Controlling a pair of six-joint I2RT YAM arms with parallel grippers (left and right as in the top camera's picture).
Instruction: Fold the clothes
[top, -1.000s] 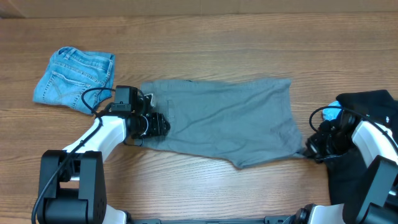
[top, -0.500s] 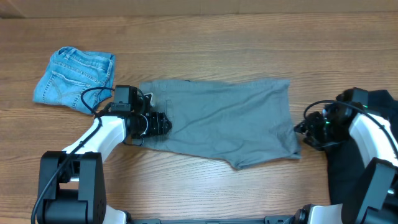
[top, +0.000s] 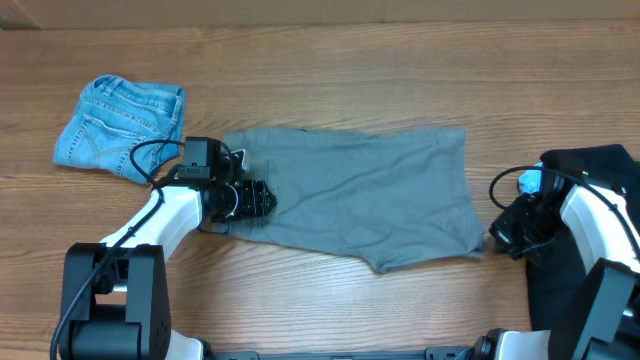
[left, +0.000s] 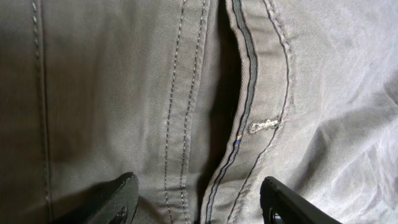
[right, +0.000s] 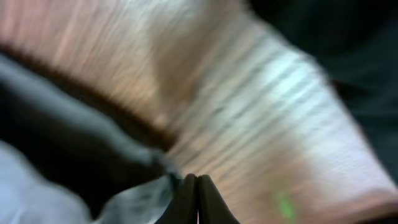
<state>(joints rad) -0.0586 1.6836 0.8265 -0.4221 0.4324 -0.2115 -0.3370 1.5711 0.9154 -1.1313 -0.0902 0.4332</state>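
Note:
The grey shorts (top: 360, 195) lie spread flat across the middle of the table, waistband to the left. My left gripper (top: 262, 198) is open and rests on the waistband end. In the left wrist view its fingers (left: 199, 186) straddle the stitched seam and slit pocket (left: 239, 112). My right gripper (top: 497, 237) is at the shorts' lower right corner. In the blurred right wrist view its fingers (right: 198, 180) are pressed together, with the grey cloth (right: 134, 199) meeting the tips. The light-blue denim shorts (top: 120, 125) lie far left. The black garment (top: 600, 165) lies at the right edge.
The wooden table (top: 340, 70) runs behind the shorts. The black garment also shows top right in the right wrist view (right: 348, 37), close beside my right arm. The denim shorts lie just beyond my left arm.
My right gripper swung up and left along the shorts' right edge, then came back down to the lower right corner. The hem corner shifted slightly. The left arm has not moved.

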